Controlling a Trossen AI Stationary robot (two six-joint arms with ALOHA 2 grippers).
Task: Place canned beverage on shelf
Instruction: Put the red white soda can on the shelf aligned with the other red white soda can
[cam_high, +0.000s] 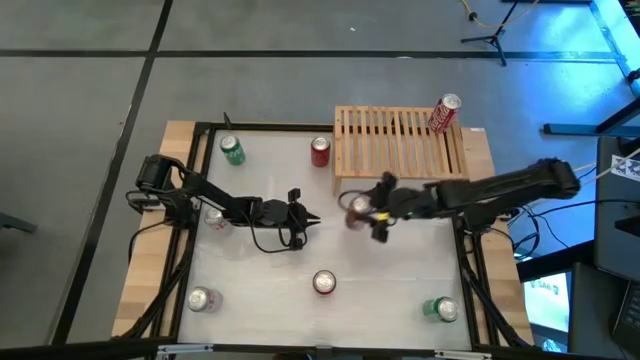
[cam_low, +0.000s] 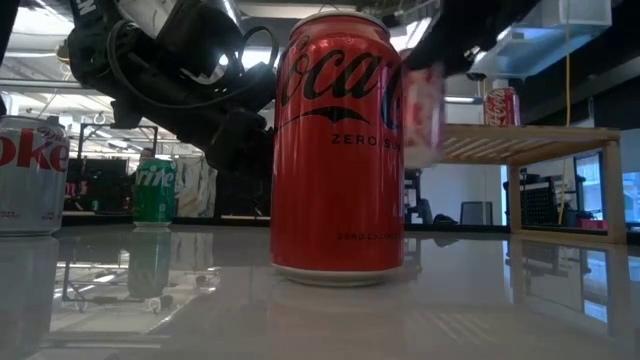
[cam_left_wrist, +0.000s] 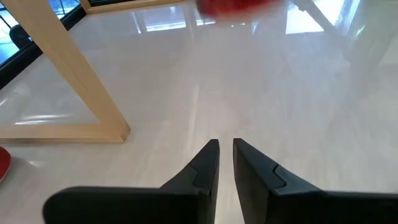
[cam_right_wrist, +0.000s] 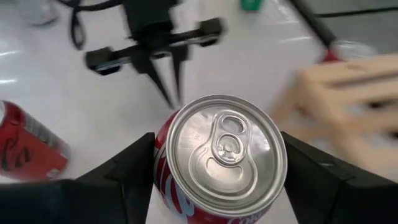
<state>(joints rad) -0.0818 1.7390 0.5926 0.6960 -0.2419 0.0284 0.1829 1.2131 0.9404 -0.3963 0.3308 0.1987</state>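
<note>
The right gripper (cam_right_wrist: 221, 171) clamps a red can (cam_right_wrist: 219, 163), blurred in the low view, just before the shelf (cam_high: 400, 140). The left gripper (cam_left_wrist: 226, 154), fingers together, waits mid-table. A second can (cam_high: 444, 114) stands on the shelf.

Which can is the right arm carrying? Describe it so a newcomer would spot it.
Start at the wooden shelf at the table's far right. Just in front of its near-left corner, the right hand grips a red can by its sides. It is the only can held.
</note>
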